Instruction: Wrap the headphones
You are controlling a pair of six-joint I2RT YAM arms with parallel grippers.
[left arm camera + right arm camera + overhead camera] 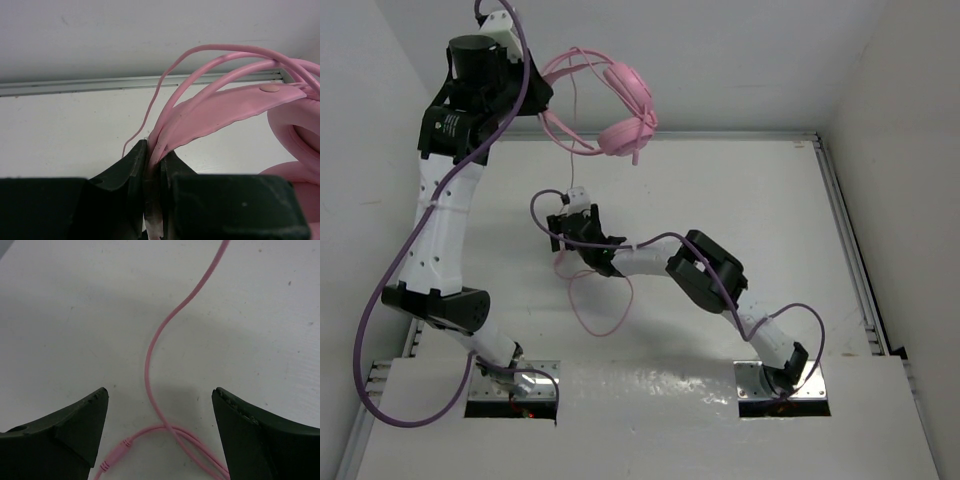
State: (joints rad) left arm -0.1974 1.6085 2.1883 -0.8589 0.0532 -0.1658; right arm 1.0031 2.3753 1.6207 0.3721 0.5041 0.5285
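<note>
Headphones (623, 137): pink, glossy plastic, pinched by the headband in the left gripper (536, 96) at the far-left side of the white table (740, 200), near the back wall. Two round padded earcups counted in the top view, one above the other. The left wrist view showed the headband (225, 107) as one flat, smooth strap with a small round stud (270, 88), plus thin curved pink rods arching over it; exact rod count was unclear. The left gripper (154, 150) had its black fingers pressed together on the strap end, no gap visible.

One long thin pink cord (573, 150) dropped from the headphones to the table and ran on in a loose loop by the right arm. The right gripper (576, 207) sat low over the table with its two dark wedge-shaped fingers spread wide. In the right wrist view the cord (148, 360) lay in an S-curve between the fingers of the right gripper (160, 395), touching neither. A ribbed plug end (116, 452) lay at the bottom, with cord strands crossing beside it.

Two white-and-black arms, each with thick purple cables (365, 330). Table surface was matte, lightly speckled.
</note>
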